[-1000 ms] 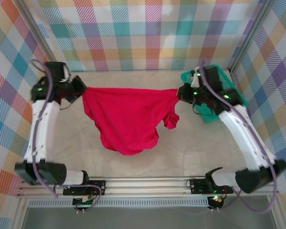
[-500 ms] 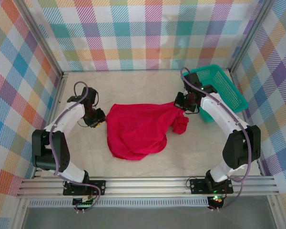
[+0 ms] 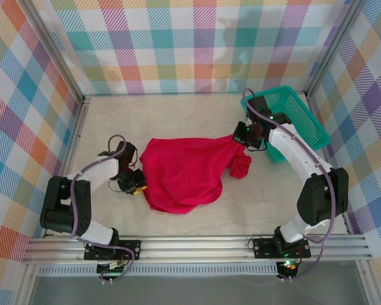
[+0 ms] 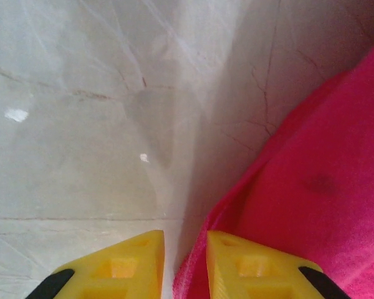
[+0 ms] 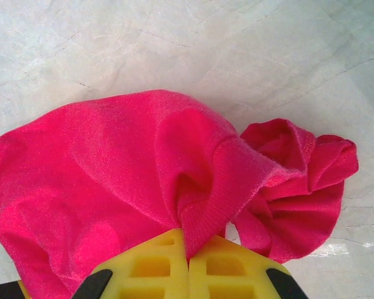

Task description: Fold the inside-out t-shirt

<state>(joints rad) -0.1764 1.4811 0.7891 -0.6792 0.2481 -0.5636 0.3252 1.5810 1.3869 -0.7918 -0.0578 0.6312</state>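
t-shirt [image 3: 178, 171] edge clamped in r gripper [image 5: 188, 249]

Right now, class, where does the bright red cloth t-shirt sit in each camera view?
Top external: bright red cloth t-shirt, centre of the picture.
Left wrist: t-shirt, lower right corner.
Right wrist: t-shirt, centre, pinched by the right gripper.
Shared landmark: the pale marbled tabletop.
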